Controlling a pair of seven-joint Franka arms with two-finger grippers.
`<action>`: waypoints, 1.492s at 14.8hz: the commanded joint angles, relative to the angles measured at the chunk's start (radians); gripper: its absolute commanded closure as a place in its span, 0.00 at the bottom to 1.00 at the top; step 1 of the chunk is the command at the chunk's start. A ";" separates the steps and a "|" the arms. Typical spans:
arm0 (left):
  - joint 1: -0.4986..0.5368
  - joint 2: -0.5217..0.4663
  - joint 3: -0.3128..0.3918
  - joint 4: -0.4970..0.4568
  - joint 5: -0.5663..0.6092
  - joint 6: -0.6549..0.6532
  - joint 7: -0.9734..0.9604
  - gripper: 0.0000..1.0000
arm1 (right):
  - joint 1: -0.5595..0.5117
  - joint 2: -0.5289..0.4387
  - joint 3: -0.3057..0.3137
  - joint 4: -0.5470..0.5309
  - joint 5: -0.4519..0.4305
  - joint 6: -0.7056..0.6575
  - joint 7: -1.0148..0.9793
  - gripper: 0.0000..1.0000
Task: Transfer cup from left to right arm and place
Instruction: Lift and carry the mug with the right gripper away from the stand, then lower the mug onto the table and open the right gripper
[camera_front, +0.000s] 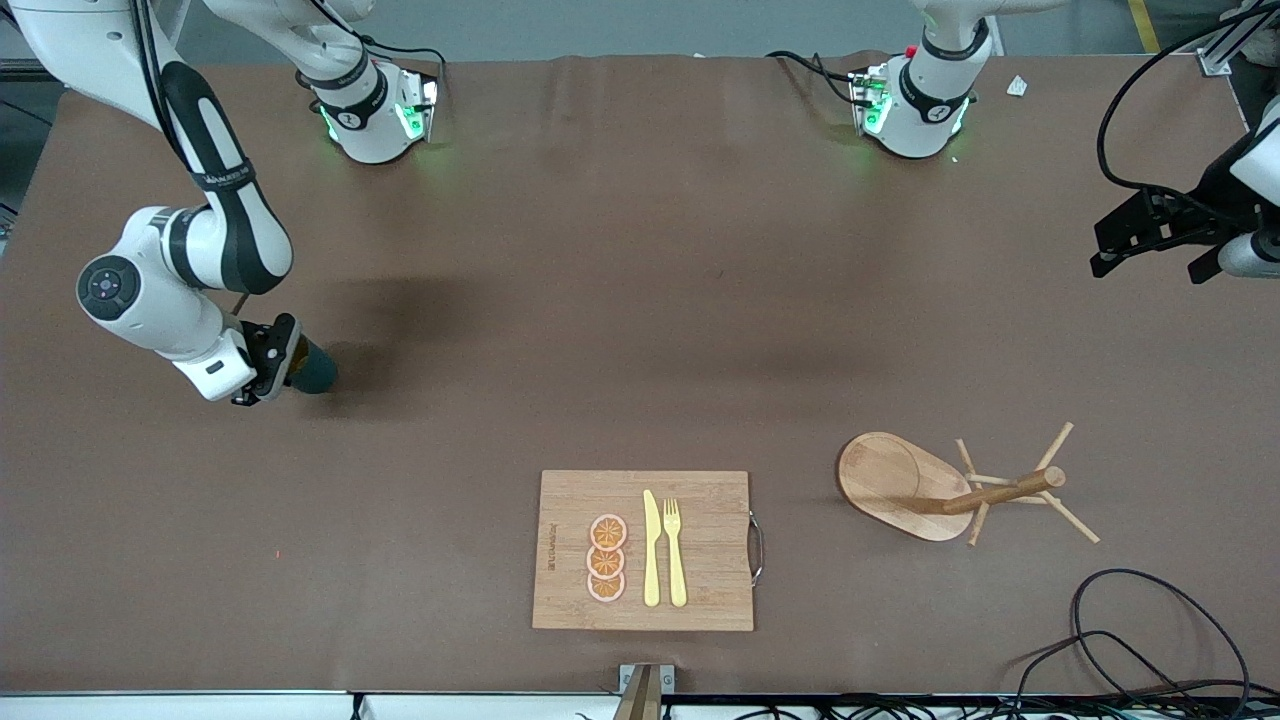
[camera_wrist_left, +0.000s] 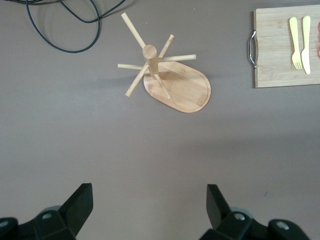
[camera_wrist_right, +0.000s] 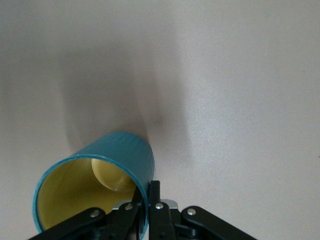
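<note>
Over the brown table (camera_front: 640, 300), right gripper (camera_front: 275, 362) jaws pinch the cup (camera_front: 312, 370) rim; left gripper (camera_front: 1150, 240) jaws gape empty.

The cutting board (camera_front: 700, 600) carries a printed brand mark along its edge toward the right arm's end, too small to read. Nothing else is legible.

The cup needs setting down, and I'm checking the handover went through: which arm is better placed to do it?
The right. The right gripper is shut on the cup by its rim, low over the table at the right arm's end. The left gripper hangs open and empty.
</note>
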 joint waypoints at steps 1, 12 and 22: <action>0.003 0.016 -0.003 0.028 0.016 -0.011 0.016 0.00 | -0.008 -0.005 -0.001 -0.003 -0.017 -0.001 -0.033 1.00; 0.000 0.016 -0.003 0.029 0.012 -0.019 0.000 0.00 | -0.008 -0.005 -0.001 -0.001 -0.018 -0.003 -0.033 0.01; 0.003 0.024 -0.003 0.031 0.013 -0.041 -0.069 0.00 | -0.053 -0.077 -0.004 0.202 -0.010 -0.443 0.289 0.00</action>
